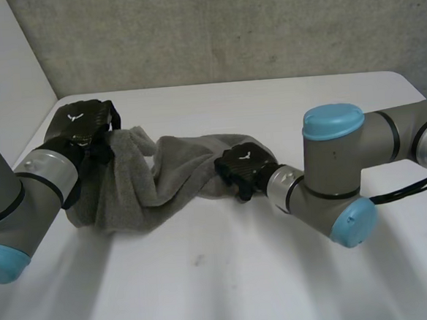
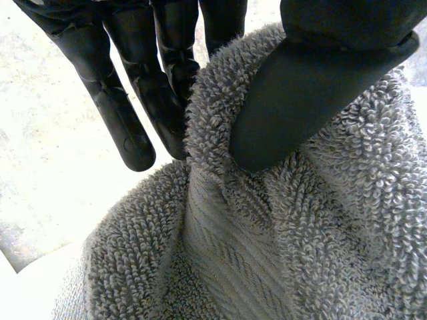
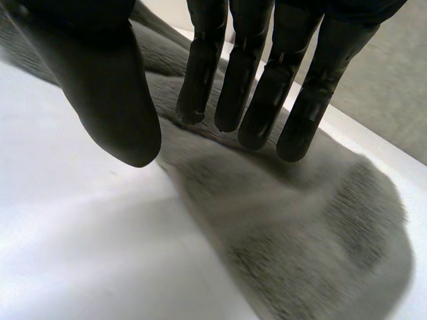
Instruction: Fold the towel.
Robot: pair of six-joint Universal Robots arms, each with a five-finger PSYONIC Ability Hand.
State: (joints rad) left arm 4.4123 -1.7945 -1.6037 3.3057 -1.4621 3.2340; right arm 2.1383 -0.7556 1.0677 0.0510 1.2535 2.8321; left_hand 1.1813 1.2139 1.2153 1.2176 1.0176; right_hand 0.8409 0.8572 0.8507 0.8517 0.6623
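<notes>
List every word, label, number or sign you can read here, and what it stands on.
Words, brands, numbers: none readable.
left hand: a small white V-shaped emblem on its back, no letters.
right hand: the same white emblem on its back.
towel and table: no label or print visible.

The towel (image 1: 163,179) lies on the table (image 1: 243,275), running left to right. The left robot hand (image 1: 83,125) is at its left end, the right robot hand (image 1: 243,169) on its right end.
</notes>
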